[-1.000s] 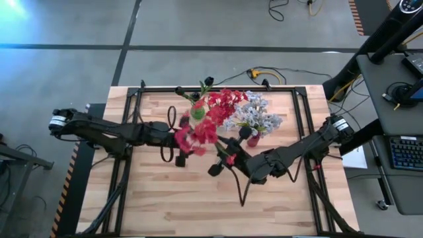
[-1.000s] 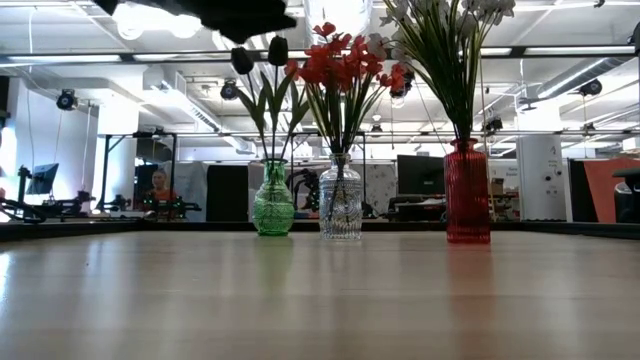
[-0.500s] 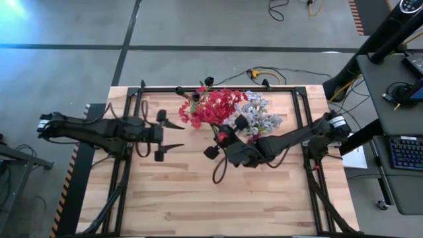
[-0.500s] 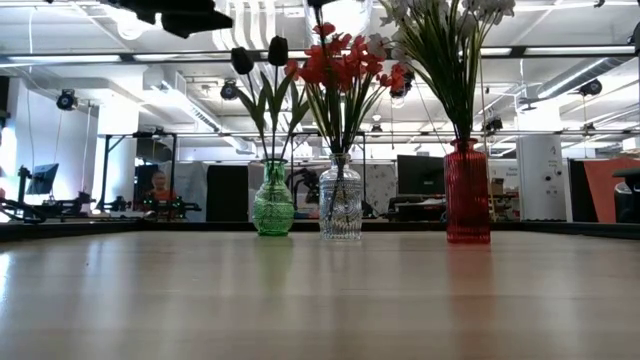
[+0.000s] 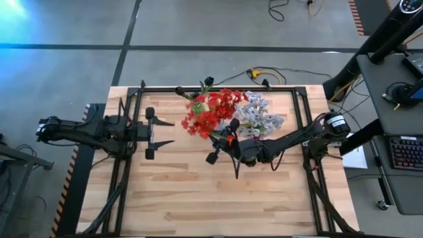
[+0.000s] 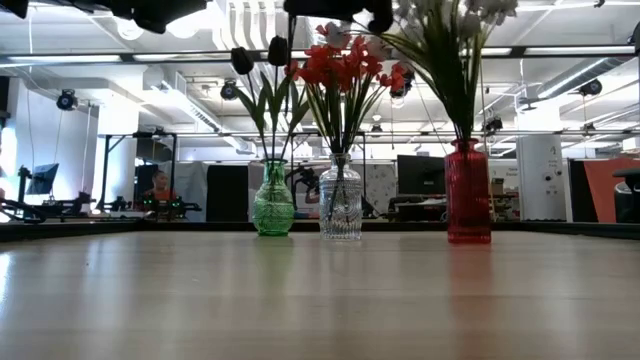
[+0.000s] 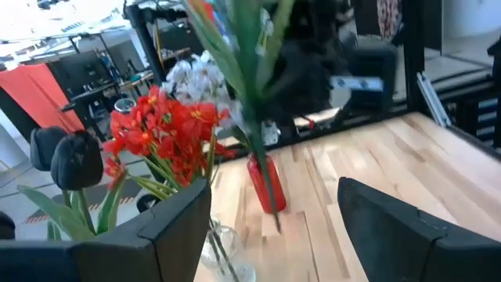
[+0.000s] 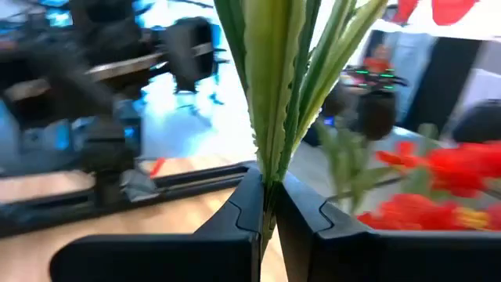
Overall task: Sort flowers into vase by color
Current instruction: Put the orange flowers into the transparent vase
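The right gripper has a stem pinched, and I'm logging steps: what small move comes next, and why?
Probably lower it toward the clear vase. The right gripper is shut on a green stem beside the red blossoms; the left gripper waits open, empty.

Pale planked wood table; glossy ribbed glass vases.

- I see grey floor crossed by dark tape lines, top of frame.
- Desk with keyboard at right edge.
- Ceiling lights upper left.
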Controlling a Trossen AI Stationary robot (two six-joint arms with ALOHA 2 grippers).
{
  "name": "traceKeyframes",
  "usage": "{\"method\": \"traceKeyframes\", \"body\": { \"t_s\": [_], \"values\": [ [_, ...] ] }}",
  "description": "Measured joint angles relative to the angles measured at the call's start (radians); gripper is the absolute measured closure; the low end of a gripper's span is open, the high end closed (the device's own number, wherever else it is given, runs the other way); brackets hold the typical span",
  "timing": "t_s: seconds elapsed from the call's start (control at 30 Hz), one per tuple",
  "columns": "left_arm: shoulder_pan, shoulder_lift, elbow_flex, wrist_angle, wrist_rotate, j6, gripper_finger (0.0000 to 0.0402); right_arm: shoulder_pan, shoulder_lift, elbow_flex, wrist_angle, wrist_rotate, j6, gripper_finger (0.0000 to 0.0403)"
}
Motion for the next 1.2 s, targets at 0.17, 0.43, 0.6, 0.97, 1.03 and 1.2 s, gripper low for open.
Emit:
{"method": "traceKeyframes", "body": {
  "t_s": [0.17, 0.43, 0.6, 0.97, 1.03, 1.2],
  "values": [
    [0.000, -0.020, -0.010, -0.015, -0.001, 0.035, 0.0141, 0.000, 0.003, 0.018, -0.030, 0.108, 0.018, 0.0390],
    [0.019, -0.050, -0.029, -0.017, -0.042, 0.071, 0.0142, 0.000, 0.006, 0.089, -0.129, 0.181, -0.031, 0.0390],
    [0.022, -0.060, -0.034, -0.019, -0.089, 0.072, 0.0142, 0.005, 0.005, 0.131, -0.200, 0.215, -0.050, 0.0390],
    [0.023, -0.076, -0.034, -0.023, -0.116, 0.072, 0.0142, -0.012, 0.081, 0.135, -0.243, 0.346, -0.061, 0.0390],
    [0.024, -0.078, -0.035, -0.030, -0.116, 0.076, 0.0142, -0.018, 0.081, 0.135, -0.242, 0.347, -0.068, 0.0390],
    [0.024, -0.091, -0.038, -0.045, -0.133, 0.079, 0.0141, -0.029, 0.080, 0.135, -0.241, 0.365, -0.083, 0.0390]
  ]
}}
